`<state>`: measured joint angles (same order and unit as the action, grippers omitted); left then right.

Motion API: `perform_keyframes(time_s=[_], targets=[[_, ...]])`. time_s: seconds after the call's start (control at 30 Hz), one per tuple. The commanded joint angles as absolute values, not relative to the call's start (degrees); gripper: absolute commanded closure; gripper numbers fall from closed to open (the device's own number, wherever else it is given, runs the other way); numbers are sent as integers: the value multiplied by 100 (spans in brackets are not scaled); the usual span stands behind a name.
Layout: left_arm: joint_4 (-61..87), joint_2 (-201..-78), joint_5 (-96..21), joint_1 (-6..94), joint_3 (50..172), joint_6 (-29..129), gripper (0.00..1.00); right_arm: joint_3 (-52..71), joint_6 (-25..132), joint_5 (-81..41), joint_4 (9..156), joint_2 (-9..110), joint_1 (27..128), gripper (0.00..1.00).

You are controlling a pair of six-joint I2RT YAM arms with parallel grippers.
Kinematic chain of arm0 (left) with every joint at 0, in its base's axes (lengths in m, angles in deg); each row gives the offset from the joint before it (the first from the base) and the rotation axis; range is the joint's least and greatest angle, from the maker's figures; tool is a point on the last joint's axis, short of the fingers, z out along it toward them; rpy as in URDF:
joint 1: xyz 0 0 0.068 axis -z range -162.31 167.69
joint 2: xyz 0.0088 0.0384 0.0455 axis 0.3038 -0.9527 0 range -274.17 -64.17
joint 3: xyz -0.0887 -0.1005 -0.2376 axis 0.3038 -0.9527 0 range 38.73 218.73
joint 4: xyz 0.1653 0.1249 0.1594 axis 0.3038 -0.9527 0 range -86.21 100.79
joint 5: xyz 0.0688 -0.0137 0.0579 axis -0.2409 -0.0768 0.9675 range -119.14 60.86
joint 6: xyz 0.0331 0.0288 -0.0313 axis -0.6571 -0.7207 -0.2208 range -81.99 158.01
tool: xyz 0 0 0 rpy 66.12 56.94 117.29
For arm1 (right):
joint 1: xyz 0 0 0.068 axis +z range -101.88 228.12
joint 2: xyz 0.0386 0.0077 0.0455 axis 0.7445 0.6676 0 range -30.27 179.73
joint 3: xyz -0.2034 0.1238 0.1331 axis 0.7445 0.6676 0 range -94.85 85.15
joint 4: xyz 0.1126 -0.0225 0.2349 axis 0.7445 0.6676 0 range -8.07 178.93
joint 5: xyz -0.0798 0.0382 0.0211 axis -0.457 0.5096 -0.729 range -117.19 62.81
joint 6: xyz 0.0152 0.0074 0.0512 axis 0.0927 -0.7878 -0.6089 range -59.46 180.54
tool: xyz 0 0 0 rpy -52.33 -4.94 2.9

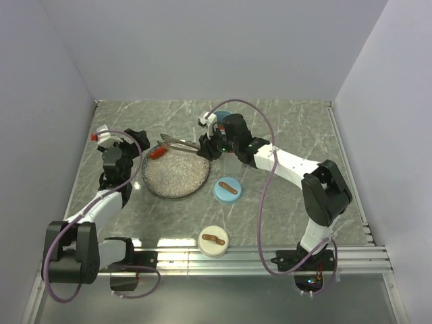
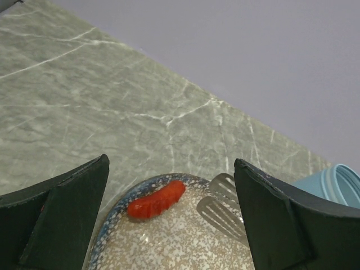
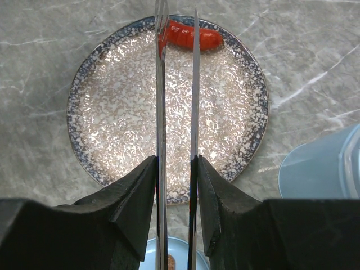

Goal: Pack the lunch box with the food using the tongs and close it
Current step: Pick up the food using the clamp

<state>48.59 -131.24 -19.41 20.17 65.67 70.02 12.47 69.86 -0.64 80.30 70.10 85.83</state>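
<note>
We find the right gripper (image 3: 176, 164) pinching the tongs (image 3: 161, 84), tips at the red food piece (image 3: 194, 35) on the plate (image 3: 76, 112), likely to seize it; left gripper (image 2: 170, 166) spread beside the plate.

A speckled round plate (image 1: 174, 179) with a dark blue rim sits left of centre on the grey marbled table (image 1: 297, 128), pale walls (image 1: 202, 47) behind.

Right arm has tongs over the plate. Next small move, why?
Probably ease the tongs forward and down to straddle the red piece: the right end effector holds them, tips apart, just short of it over the plate.
</note>
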Motion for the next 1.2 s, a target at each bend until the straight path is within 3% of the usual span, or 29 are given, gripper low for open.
perform_keyframes(time_s=[0.0,0.33,0.47,0.53,0.73,0.9,1.17], targets=[[5658,-13166,-2281,2058,6650,6851,1,1168,7039,6,7929,6983,8486,59],[5052,-14125,-1895,2190,7310,6860,5,1571,6687,-381,7780,6948,8380,59],[4744,-14160,-1833,2199,7433,6930,30,1651,6634,-372,7718,7010,8371,60],[4726,-14160,-1868,2217,7433,6930,32,1721,6660,-337,7718,7018,8363,60],[4560,-14143,-2018,2226,7477,6948,27,1625,6722,-188,7920,7159,8354,59],[4559,-13984,-1939,2243,7380,6974,14,1616,6722,-65,7823,6992,8354,59],[4533,-13844,-1816,2243,7275,7027,10,870,6564,-178,8079,7422,8354,59]])
